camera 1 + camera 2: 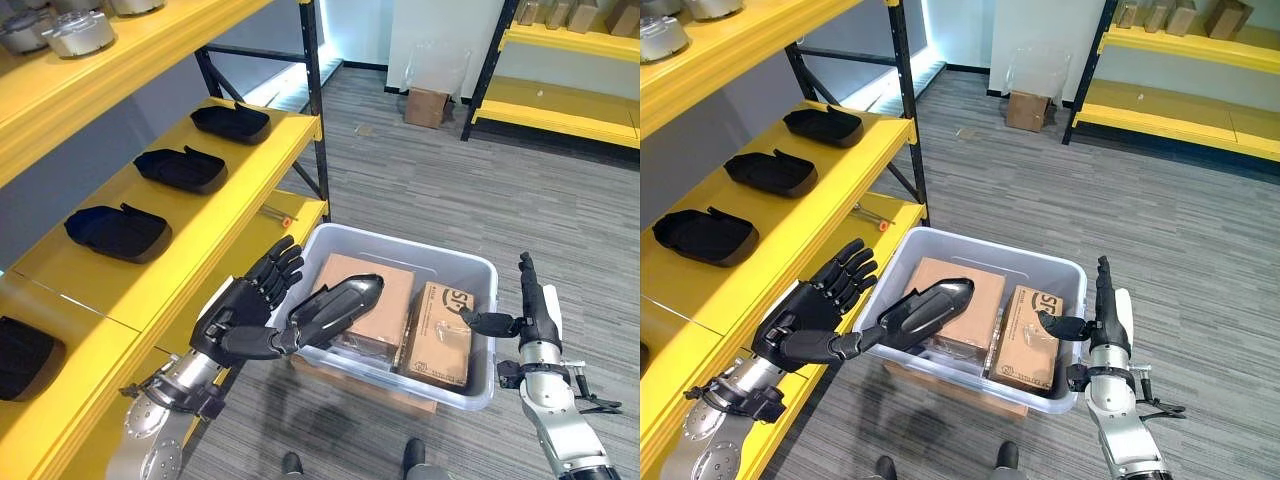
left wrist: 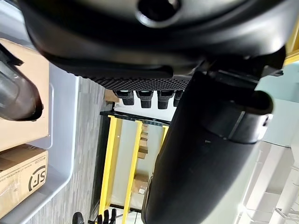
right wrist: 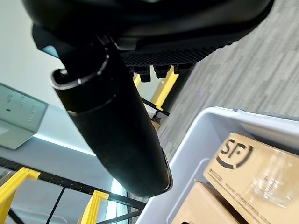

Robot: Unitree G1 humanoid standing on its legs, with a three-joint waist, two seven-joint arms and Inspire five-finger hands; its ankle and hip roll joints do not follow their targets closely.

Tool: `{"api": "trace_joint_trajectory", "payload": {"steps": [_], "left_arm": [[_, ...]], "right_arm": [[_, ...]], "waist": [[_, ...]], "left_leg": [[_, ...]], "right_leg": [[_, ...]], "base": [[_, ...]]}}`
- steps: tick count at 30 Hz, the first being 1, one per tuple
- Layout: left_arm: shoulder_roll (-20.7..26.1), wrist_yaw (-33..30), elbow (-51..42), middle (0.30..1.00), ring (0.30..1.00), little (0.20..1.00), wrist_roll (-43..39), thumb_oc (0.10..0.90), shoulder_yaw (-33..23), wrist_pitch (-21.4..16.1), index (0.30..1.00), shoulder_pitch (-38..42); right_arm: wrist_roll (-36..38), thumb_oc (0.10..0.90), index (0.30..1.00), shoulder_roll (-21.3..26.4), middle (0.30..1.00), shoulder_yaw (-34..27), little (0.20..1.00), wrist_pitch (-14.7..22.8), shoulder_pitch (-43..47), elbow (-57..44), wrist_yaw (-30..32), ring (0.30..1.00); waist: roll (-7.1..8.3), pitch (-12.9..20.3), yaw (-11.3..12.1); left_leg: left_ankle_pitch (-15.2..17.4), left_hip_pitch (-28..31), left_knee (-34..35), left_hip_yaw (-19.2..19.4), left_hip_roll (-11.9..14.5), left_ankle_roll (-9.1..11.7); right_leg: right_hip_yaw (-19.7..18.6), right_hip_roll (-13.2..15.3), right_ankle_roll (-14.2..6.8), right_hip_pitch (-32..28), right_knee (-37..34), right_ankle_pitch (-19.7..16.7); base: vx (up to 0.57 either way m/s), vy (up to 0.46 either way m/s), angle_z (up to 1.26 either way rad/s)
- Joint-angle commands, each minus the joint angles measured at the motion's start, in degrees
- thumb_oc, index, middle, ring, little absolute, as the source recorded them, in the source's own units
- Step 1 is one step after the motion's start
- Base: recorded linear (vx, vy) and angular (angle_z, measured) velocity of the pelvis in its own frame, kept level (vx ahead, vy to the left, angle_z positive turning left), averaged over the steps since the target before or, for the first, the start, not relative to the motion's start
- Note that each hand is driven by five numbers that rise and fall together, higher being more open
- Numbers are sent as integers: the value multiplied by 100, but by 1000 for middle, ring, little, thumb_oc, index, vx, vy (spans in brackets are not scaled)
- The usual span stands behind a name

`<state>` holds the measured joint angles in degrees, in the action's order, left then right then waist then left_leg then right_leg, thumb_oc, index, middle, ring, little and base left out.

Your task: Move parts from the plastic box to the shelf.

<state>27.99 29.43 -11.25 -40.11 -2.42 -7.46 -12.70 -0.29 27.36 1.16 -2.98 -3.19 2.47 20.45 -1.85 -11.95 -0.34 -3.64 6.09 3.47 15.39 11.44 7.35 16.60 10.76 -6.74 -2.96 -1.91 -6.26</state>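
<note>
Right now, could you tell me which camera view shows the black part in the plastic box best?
The left eye view: the black part shows whole in the plastic box, resting on the cartons. The right eye view shows the same. The left wrist view catches just one end of it; the right wrist view shows the box, not the part.
</note>
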Motion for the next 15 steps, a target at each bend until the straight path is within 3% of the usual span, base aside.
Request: {"api": "trace_joint_trajectory", "payload": {"steps": [1, 4, 6, 10, 11, 13, 14, 15], "left_arm": [[193, 374, -588, 1000, 1000, 1000, -444, 900, -300, -265, 1000, 369], [136, 409, -631, 1000, 1000, 1000, -831, 900, -93, 129, 1000, 593], [104, 413, -526, 1000, 1000, 1000, -530, 900, 61, 193, 1000, 770], [113, -226, -185, 1000, 1000, 1000, -374, 900, 307, -254, 1000, 1007], [107, -262, -140, 1000, 1000, 1000, -321, 900, 300, -324, 1000, 1047], [122, -263, -87, 1000, 1000, 1000, -215, 900, 314, -352, 1000, 1103], [117, -241, -86, 1000, 1000, 1000, 9, 900, 303, -259, 1000, 1153], [118, -243, -87, 1000, 1000, 1000, 33, 900, 302, -266, 1000, 1144]], "right_arm": [[-428, 900, 1000, 331, 1000, -164, 1000, 589, 576, -634, 135, 1000], [-426, 900, 1000, 418, 1000, 14, 1000, 664, 675, -684, -64, 1000], [-436, 900, 1000, 434, 1000, 141, 1000, 765, 683, -712, -194, 1000], [-323, 900, 1000, 639, 1000, 280, 1000, 974, 557, -646, -389, 1000], [-174, 900, 1000, 672, 1000, 240, 1000, 1076, 501, -643, -438, 1000], [-167, 900, 1000, 684, 1000, 205, 1000, 1190, 460, -649, -473, 1000], [-373, 900, 1000, 664, 1000, 219, 1000, 1335, 420, -631, -537, 1000], [-394, 900, 1000, 679, 1000, 219, 1000, 1342, 405, -642, -559, 1000]], "waist": [[263, 367, 45], [245, 308, 9], [222, 276, -33], [136, 146, -246], [121, 53, -292], [96, -29, -323], [32, -172, -309], [8, -189, -321]], "left_leg": [[2, 38, -212, 266, 419, -15], [63, -71, -370, 95, 445, -52], [67, -137, -451, 26, 495, -51], [164, -251, -1087, 23, 614, -70], [-249, -489, -1778, 85, 800, 73], [-543, -814, -2348, 58, 914, 160], [-781, -1211, -2491, -10, 857, 201], [-799, -1241, -2385, 1, 848, 207]], "right_leg": [[37, 382, -166, -95, 624, 499], [-115, 267, -56, 40, 1033, 781], [-172, 218, 14, 131, 1233, 907], [-316, 73, 305, 411, 1824, 1309], [-280, -7, 451, 366, 1882, 1423], [-232, -118, 587, 331, 1868, 1437], [-297, -260, 651, 228, 1862, 1497], [-301, -283, 642, 220, 1869, 1516]], "base": [[63, -111, 3], [29, -171, 5], [-2, -204, 8], [-25, -240, 5], [-12, -214, -3], [24, -182, 10], [63, -112, 19], [73, -5, 19]]}}
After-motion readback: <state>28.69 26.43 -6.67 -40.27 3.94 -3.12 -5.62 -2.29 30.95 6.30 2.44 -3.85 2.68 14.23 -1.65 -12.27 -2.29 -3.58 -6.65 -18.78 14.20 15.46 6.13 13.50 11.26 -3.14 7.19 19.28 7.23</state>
